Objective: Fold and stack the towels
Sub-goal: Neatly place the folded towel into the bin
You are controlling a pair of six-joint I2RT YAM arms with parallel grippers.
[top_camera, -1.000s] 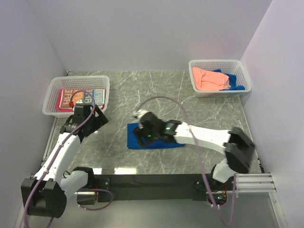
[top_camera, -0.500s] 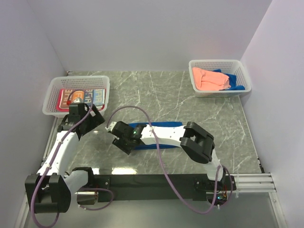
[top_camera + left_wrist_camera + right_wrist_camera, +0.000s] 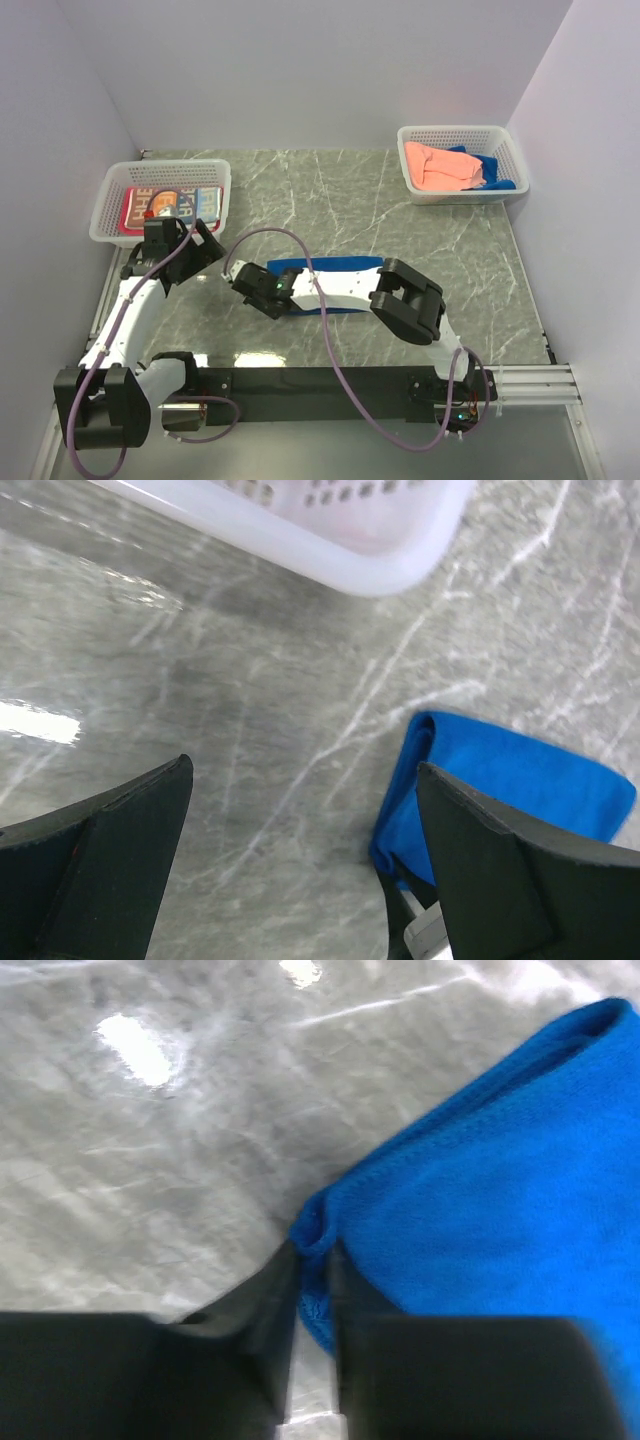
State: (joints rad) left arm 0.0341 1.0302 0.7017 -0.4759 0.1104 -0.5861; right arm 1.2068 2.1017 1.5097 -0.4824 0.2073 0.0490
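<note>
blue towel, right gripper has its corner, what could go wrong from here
The right gripper pinches only a corner sliver of the blue towel, so it may slip out on lifting. It may hold just one layer, undoing the fold. The open left gripper hovers close; arms could bump.

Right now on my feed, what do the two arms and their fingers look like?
The left arm and right arm match: white link shells, black joint housings, black bases. A mauve cable loops along each. The fingers are matte black, flat and wedge-shaped. A small green light glows near the right wrist.
</note>
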